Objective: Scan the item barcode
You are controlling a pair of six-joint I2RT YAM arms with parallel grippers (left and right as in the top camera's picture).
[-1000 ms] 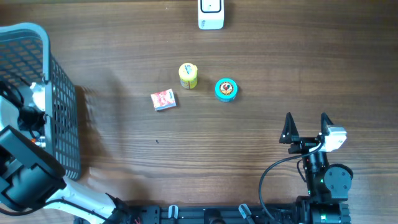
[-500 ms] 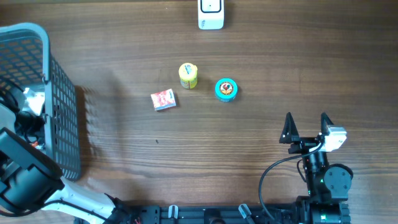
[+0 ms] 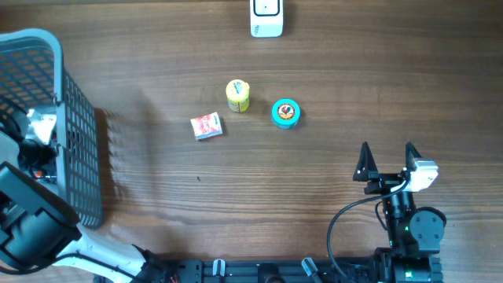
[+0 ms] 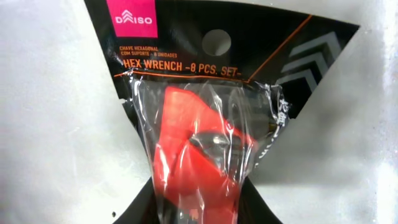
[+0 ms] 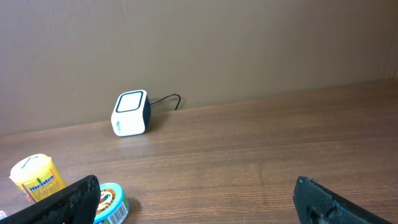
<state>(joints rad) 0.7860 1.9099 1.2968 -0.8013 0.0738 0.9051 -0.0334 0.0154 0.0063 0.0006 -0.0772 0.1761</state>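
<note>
Left gripper [image 4: 198,208] clenched on the hex wrench pack [image 4: 205,143], its dark fingers pinching the pack's lower end at the bottom edge of the left wrist view. Pack: black header card with a pink Daiso square at top left, a round hang hole, a thin orange line, and white print "HEX WRENCH - 8 PCS. SET". Below the card, a crinkled clear bag covers a red-orange holder. A pale grey surface lies behind the pack. Overhead: the left arm reaches down into the grey mesh basket [image 3: 78,141] at the table's left edge, which places the pack inside the basket, though the pack itself cannot be made out from there. Right gripper [image 3: 387,149] released, jaws spread wide and holding nothing, over the front right of the wooden table [image 3: 354,79]. Mid-table: small red packet [image 3: 207,126], yellow canister [image 3: 237,95] and teal round tin [image 3: 286,112], none touching. Far edge: white scanner [image 3: 266,17].
</note>
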